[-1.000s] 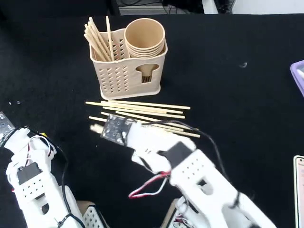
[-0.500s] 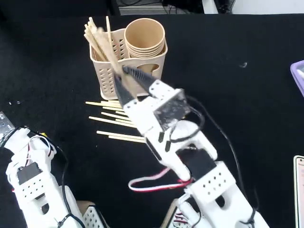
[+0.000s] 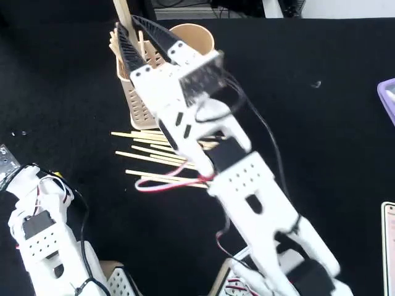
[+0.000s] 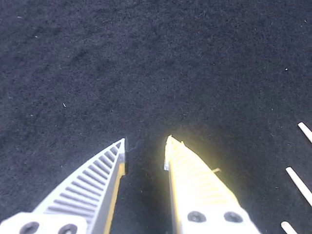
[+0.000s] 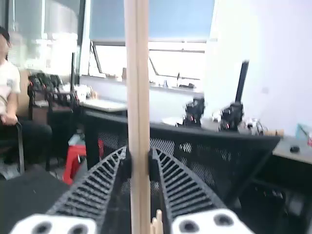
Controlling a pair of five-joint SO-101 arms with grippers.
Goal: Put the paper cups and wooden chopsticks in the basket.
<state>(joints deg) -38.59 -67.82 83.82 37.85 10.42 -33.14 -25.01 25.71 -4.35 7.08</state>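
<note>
Desk [image 3: 321, 123]: loose chopsticks [image 3: 154, 157] lay before the basket [image 3: 139, 105]. Right arm [image 3: 247, 185]: its right jaws were clamped on two upright chopsticks [image 5: 136, 97] above the basket. The sticks' long free ends could tilt, catch the rim or knock the cups [image 3: 203, 37]. The left jaws stood narrowly parted, empty.

Black tabletop [image 3: 321, 154], beige slotted basket [image 3: 139, 105], tan paper cups [image 3: 203, 36], pale wooden chopsticks [image 3: 147, 154], white arms [image 3: 253, 197], black ribbed right hand [image 3: 128, 23], yellow-and-grey left hand [image 4: 145, 141].
</note>
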